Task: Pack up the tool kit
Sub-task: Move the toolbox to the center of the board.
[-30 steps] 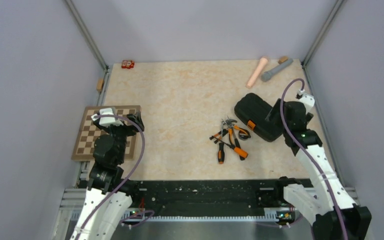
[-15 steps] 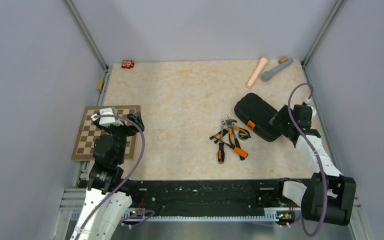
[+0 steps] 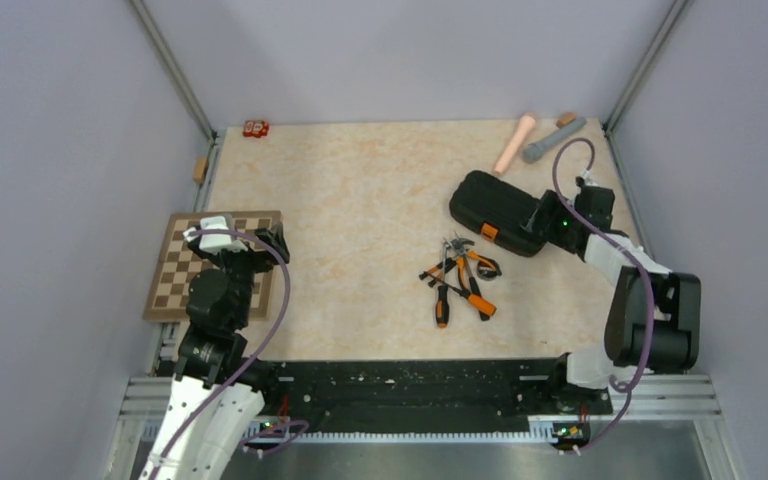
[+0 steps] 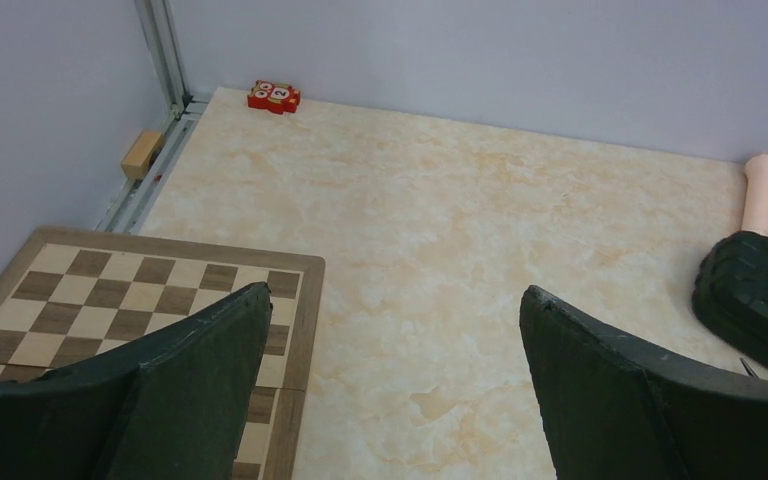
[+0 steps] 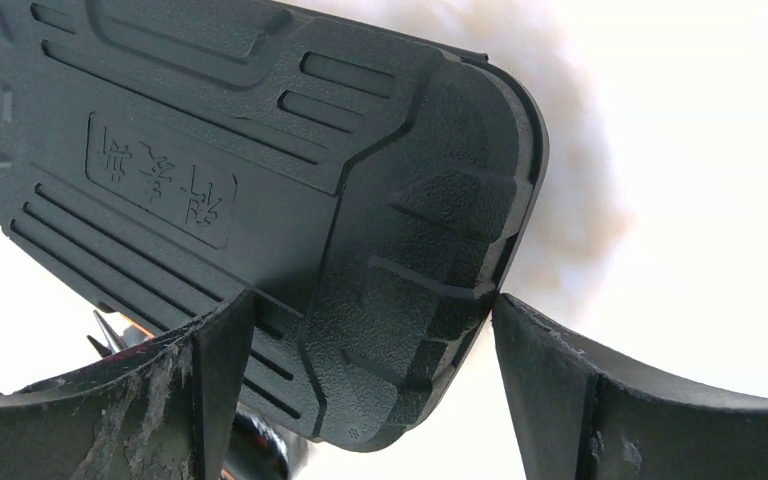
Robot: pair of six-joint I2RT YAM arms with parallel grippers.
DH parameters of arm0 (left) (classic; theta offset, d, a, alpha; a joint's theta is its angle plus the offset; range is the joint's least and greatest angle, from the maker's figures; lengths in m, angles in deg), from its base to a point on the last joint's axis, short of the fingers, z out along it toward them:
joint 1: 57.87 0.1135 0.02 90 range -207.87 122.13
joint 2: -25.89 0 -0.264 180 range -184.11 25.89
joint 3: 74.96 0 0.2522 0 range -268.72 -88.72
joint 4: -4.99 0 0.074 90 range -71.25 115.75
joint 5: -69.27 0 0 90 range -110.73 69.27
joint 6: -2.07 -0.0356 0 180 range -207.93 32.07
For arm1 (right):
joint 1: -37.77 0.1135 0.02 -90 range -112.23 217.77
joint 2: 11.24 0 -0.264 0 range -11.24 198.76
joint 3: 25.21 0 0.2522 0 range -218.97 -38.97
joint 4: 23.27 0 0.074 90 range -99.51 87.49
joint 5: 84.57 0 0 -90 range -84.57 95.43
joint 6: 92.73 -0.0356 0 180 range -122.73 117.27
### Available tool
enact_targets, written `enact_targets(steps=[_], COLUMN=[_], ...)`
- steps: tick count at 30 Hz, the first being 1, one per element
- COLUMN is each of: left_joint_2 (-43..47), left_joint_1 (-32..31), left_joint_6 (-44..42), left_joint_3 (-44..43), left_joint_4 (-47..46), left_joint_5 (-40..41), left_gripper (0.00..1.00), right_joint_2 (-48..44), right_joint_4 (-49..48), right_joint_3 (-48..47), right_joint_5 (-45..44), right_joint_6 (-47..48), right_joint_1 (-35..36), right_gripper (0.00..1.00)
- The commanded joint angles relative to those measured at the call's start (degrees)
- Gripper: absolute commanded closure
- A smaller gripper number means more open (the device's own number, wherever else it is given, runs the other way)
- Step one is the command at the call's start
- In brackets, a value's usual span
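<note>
Right wrist view: our right pincer (image 5: 372, 305) stood spread astride one end of the case (image 5: 260, 150); we judged it rigid, light, best gripped there.

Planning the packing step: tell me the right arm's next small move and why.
Probably close the right hand on the case: its open fingers straddle the corner of the shut case, and the tools lie loose beside it, so the case likely needs holding before it is opened.
</note>
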Motion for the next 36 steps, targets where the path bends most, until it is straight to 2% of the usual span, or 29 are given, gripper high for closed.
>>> enact_targets(steps=[1, 6, 13, 18, 22, 26, 31, 33, 36], left_joint_2=[-0.5, -1.3, -2.5, -3.9, -5.8, -11.6, -26.2, -32.4, -40.1], left_joint_1=[-0.3, -0.4, -0.4, -0.5, -0.5, -0.5, -0.5, -0.5, -0.5], left_joint_6=[-0.6, -1.0, -1.5, -1.7, -1.3, 1.6, 6.2, 6.2, 5.3], left_joint_3=[-2.1, -2.1, -2.1, -2.1, -2.6, -5.3, -13.8, -18.1, -22.8], left_joint_4=[-1.6, -1.5, -1.7, -1.9, -2.0, 0.4, 7.6, 10.6, 12.3], left_joint_5=[0.0, 0.1, -0.9, -4.1, -8.4, -13.7, -22.3, -24.9, -27.1], left_gripper=[0.01, 0.01, 0.01, 0.01, 0.01, 0.01, 0.01, 0.01, 0.01], right_joint_2=[9.1, 19.3, 29.1, 32.4, 32.1, 26.7, 17.0, 12.8, 7.1], right_joint_4=[-3.5, -0.3, 9.0, 16.3, 19.5, 16.3, 13.0, 11.6, 4.6], right_joint_3=[-7.9, -19.2, -33.0, -40.1, -43.4, -42.9, -37.7, -33.6, -23.8], right_joint_5=[5.7, 11.0, 18.4, 18.3, 17.1, 15.5, 5.1, 5.2, 8.8], right_joint_6=[10.7, 19.8, 33.4, 42.6, 46.4, 40.9, 28.2, 20.5, 7.5], right_joint_1=[5.9, 13.7, 23.9, 32.2, 38.1, 39.6, 39.5, 39.6, 39.6], right_gripper=[0.15, 0.15, 0.15, 0.15, 0.16, 0.16, 0.14, 0.15, 0.16])
